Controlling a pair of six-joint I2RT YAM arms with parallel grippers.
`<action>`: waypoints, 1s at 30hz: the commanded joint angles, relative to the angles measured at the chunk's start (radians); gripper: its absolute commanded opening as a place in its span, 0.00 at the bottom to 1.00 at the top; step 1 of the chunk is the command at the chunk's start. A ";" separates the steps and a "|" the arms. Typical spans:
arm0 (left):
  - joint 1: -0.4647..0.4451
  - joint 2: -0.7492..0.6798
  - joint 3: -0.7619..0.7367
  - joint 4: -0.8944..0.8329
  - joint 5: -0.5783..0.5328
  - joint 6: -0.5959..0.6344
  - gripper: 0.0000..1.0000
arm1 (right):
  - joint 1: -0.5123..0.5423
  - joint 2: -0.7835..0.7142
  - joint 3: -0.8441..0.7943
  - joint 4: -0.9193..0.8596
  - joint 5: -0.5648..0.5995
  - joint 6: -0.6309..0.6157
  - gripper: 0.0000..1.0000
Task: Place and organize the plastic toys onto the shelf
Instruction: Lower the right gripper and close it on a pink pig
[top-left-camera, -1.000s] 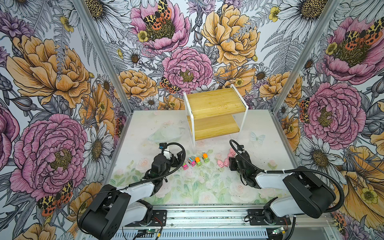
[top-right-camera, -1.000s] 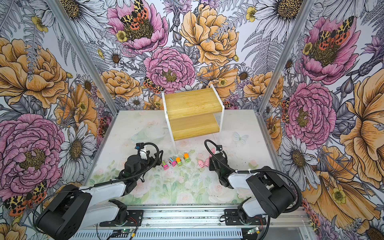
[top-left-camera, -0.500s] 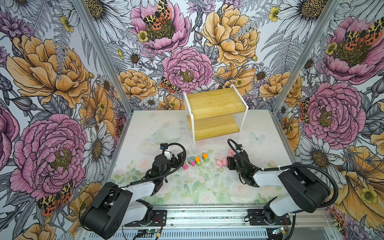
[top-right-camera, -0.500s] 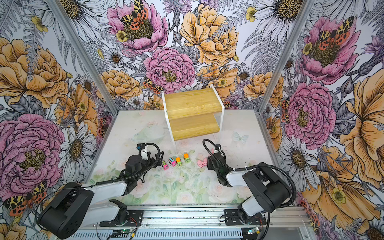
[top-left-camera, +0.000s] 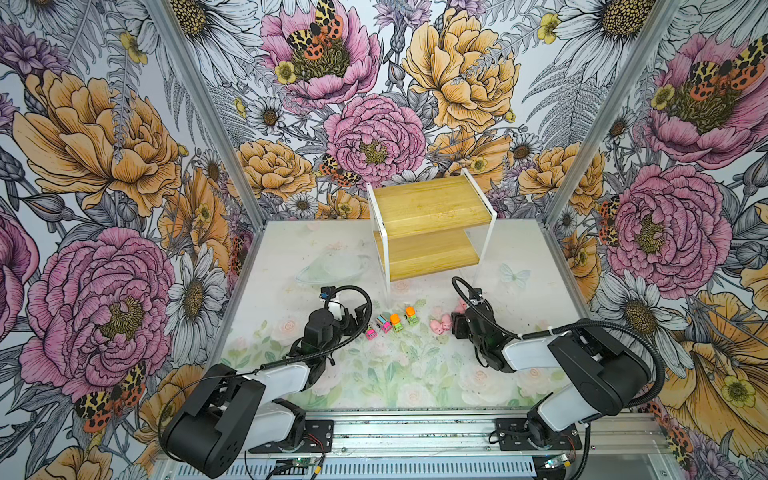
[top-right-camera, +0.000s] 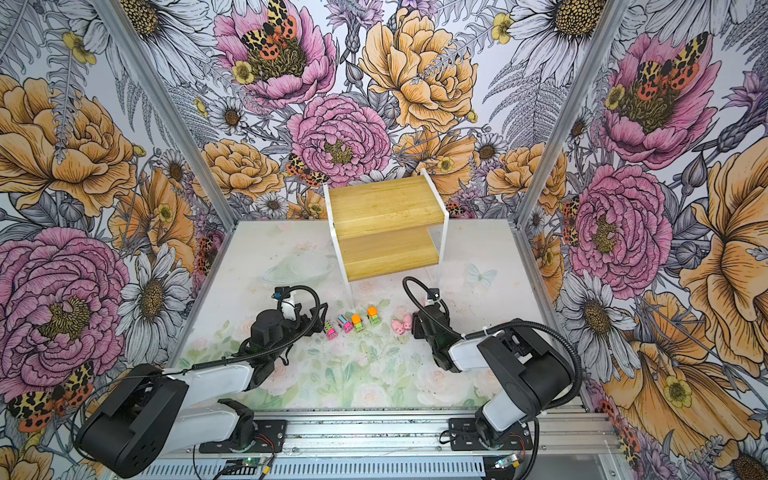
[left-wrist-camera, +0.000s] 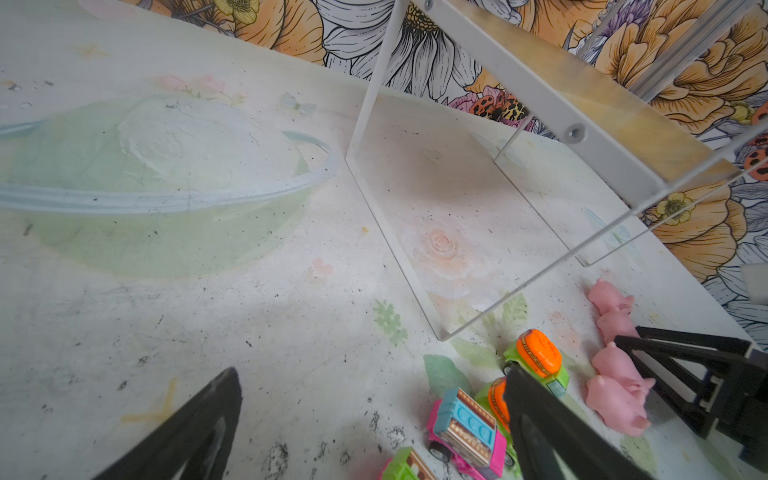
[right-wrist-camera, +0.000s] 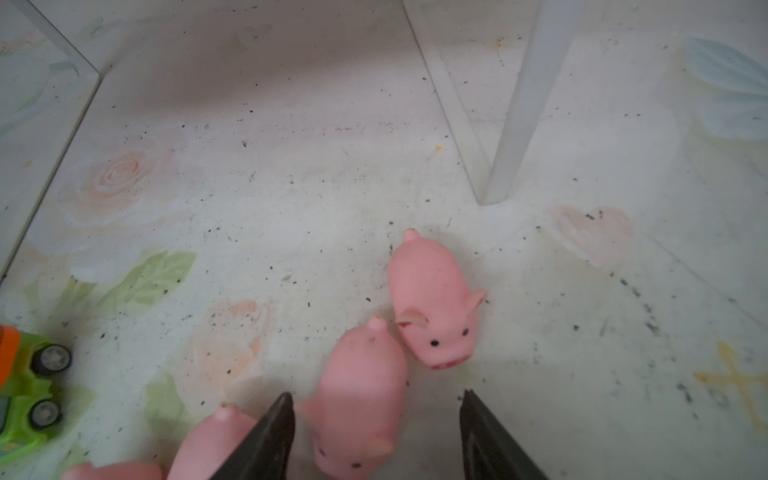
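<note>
R tool (right-wrist-camera: 376, 395) is opening wider than a sec ago & is creeping a bit more to the left, up to the pink pigs (top-left-camera: 441, 326). Its 2 jaws are standing spread now, w/ one pig (right-wrist-camera: 357, 399) lying btwn their tips on the worktop (top-left-camera: 415, 374). They aren't squeezing it yet. The far pig (right-wrist-camera: 436, 307) is sitting just past it, & 2 more are lying just to its left. So the R arm is prob. getting set to grab this pig first.

L tool (left-wrist-camera: 372, 370) is waiting in the same spot as before, jaws spread wide & holding nothing. It is right next to the row of 4 toy cars (top-left-camera: 390, 324). The cars aren't moving.

The shelf (top-left-camera: 432, 208) is standing at the far side, about the middle, w/ both boards bare. All 8 toys are lying on the worktop near its front, so nothing is getting put away yet. Next, I think, the jaws are going to need to shut on the pig w/o bumping its neighbours.
</note>
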 joint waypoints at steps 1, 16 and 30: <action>0.008 0.010 0.007 0.017 0.024 0.009 0.99 | 0.010 0.018 0.017 0.053 0.039 0.023 0.64; 0.011 -0.008 0.006 0.009 0.030 0.005 0.99 | 0.008 0.056 -0.022 0.144 0.060 0.005 0.35; 0.017 -0.035 -0.001 -0.012 0.030 0.013 0.99 | -0.005 -0.027 -0.095 0.160 -0.020 -0.011 0.21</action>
